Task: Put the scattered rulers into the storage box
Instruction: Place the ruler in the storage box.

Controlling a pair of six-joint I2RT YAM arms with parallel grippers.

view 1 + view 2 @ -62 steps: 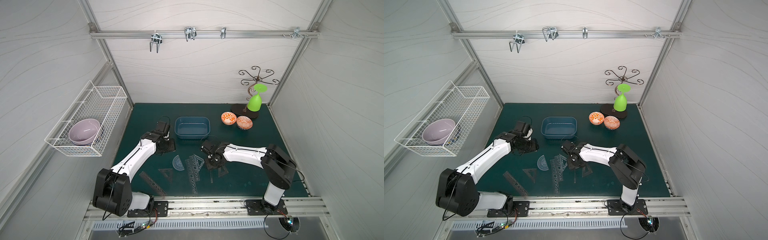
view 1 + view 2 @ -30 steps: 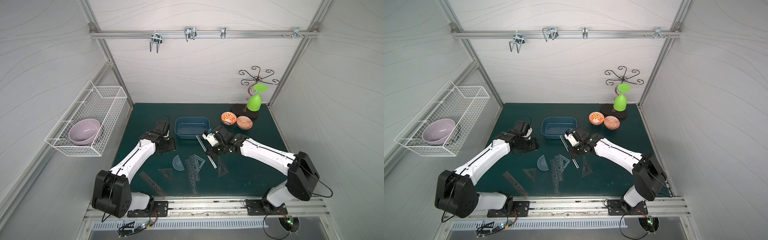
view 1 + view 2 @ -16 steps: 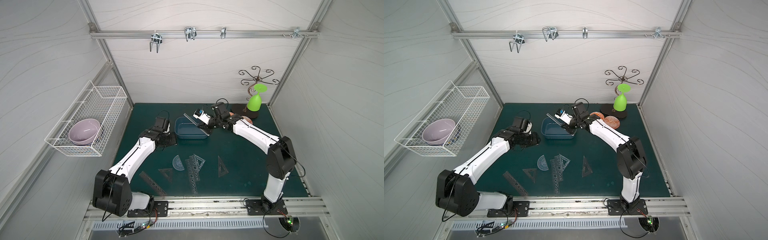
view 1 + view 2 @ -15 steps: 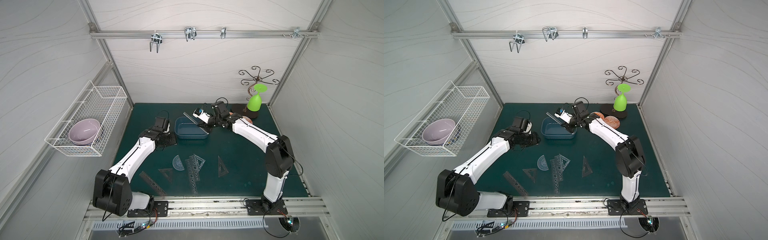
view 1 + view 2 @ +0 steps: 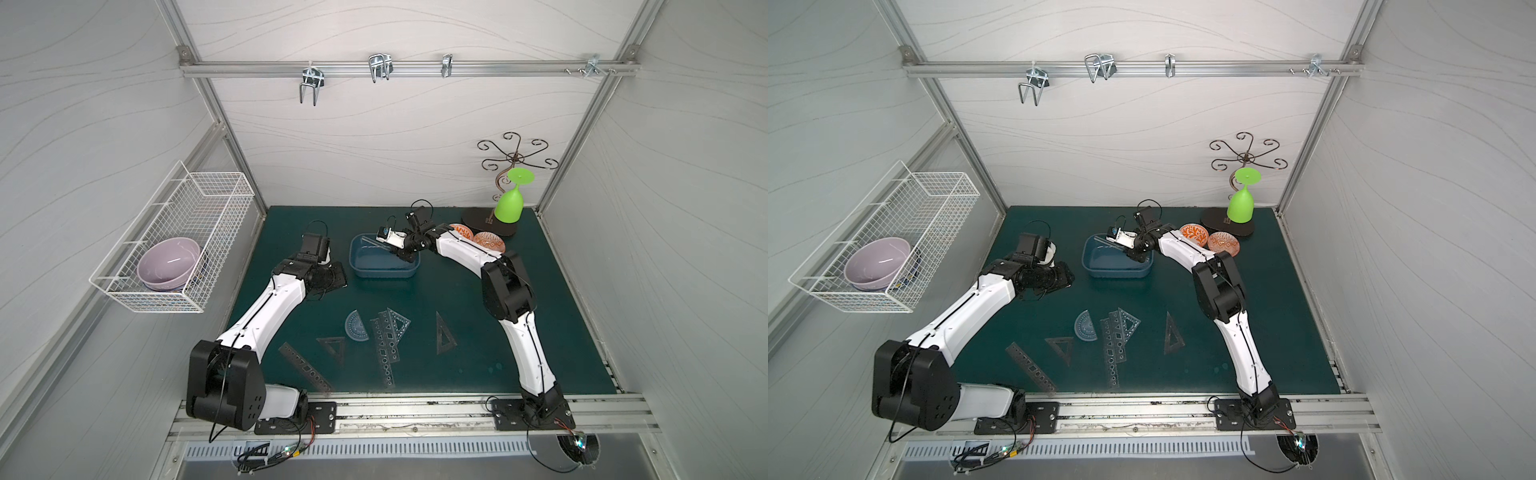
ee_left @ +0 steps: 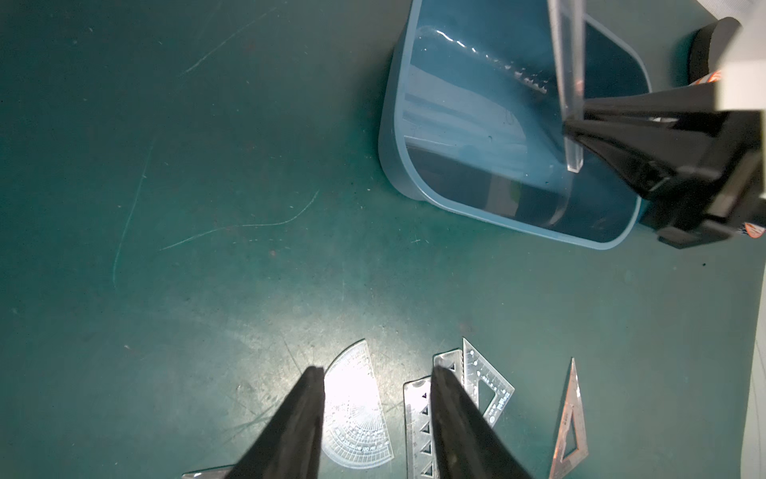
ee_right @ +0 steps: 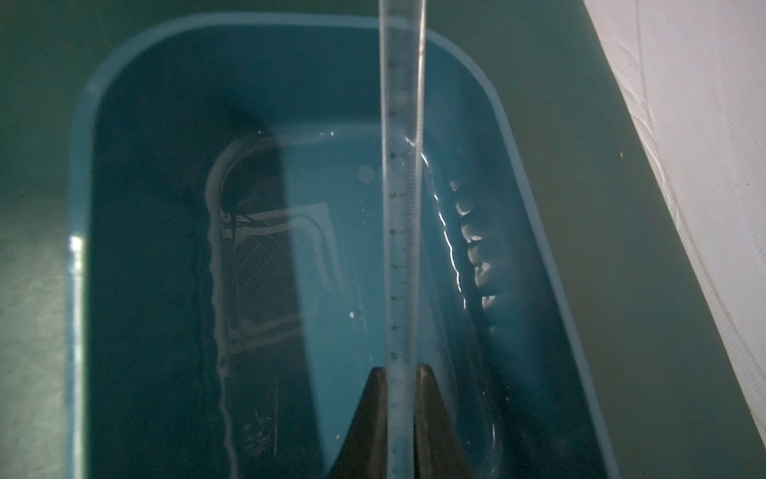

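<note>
**Item 1: straight clear plastic ruler** (image 7: 401, 207)
- Clamped edge-on near one end by the right gripper (image 7: 401, 371).
- A second ago it hung over the mat beside the scatter. It now hangs slanted above the shallow blue-grey plastic storage box (image 5: 382, 274).
- The gripped end sits low within the box's outline, and the free end reaches out past the far rim.
- It is not yet released. The delivery looks nearly done, with only lowering and letting go left.
- Risk: the ruler looks about as long as the box, so it may come to rest propped on the rim.

**Item 2: left gripper** (image 6: 377, 369)
- Its jaws are parted with nothing between them.
- It hovers beside the box, where it was a second ago.

**Item 3: rulers still on the dark green mat** (image 5: 540, 332)
- There are seven, all well apart from the box:
  - bluish semicircular protractor (image 5: 356, 326)
  - two long stencil strips (image 5: 384, 353), overlapping a stencil set square (image 5: 398, 322)
  - slim smoky triangle (image 5: 445, 340)
  - small dark triangle (image 5: 332, 347)
  - third stencil strip (image 5: 305, 368), near the front rail
- The task is therefore at an early stage.

**Item 4: surroundings**
- Two orange patterned bowls (image 5: 488, 241) sit just behind the right forearm.
- A green upturned goblet (image 5: 510, 203) hangs on a black wire stand (image 5: 515, 158).
- A white wire basket (image 5: 216, 195) on the wall holds a lilac bowl (image 5: 170, 264).
- Nothing lies between the scatter and the box.
- The bowls crowd the right arm's withdrawal.
</note>
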